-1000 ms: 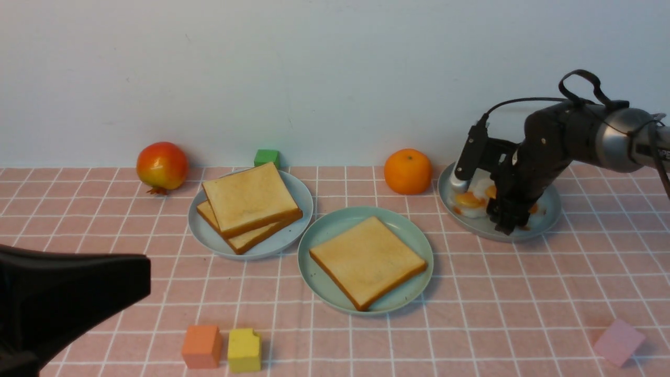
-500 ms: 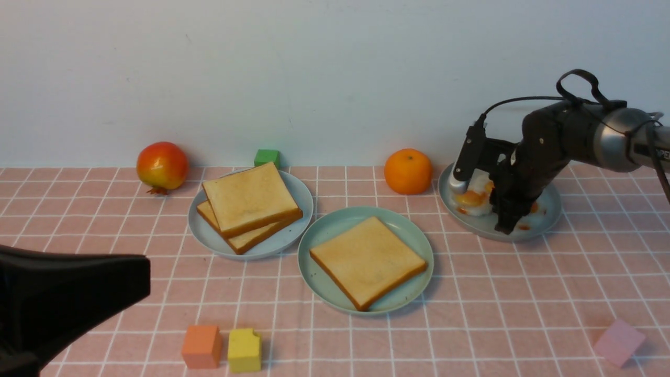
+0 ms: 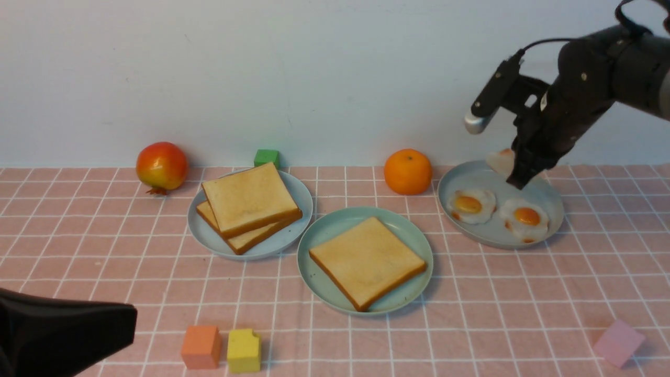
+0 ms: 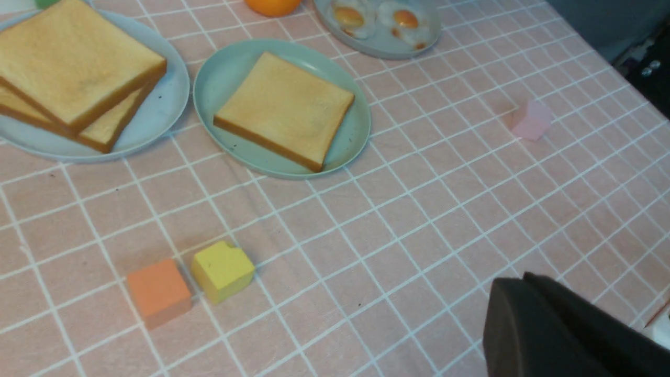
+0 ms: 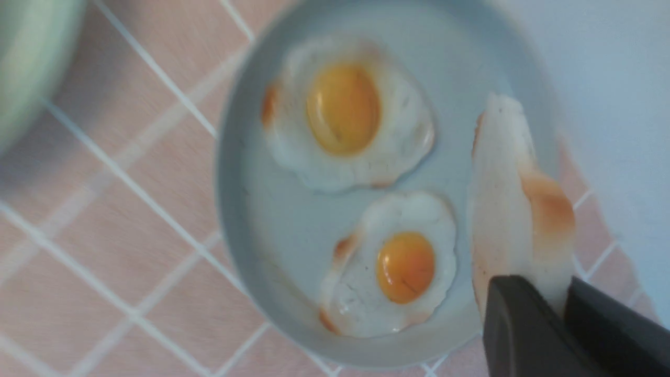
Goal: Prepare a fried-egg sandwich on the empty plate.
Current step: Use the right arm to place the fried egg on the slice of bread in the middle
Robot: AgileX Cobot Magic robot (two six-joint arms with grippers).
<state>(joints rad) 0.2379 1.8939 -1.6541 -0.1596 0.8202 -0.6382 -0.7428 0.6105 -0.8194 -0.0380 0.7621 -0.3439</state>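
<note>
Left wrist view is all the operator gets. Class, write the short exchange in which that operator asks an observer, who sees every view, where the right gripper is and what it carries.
Operator: I see two fried eggs on the far plate but no right arm. Where is it?
Observer: The right gripper hangs above the far side of that grey-blue plate, near the wall.
Operator: Is it carrying anything?
Observer: Yes. It is shut on a third fried egg, pinched at one edge, and the rest sticks out past the fingertips, clear of the two eggs on the plate.
</note>
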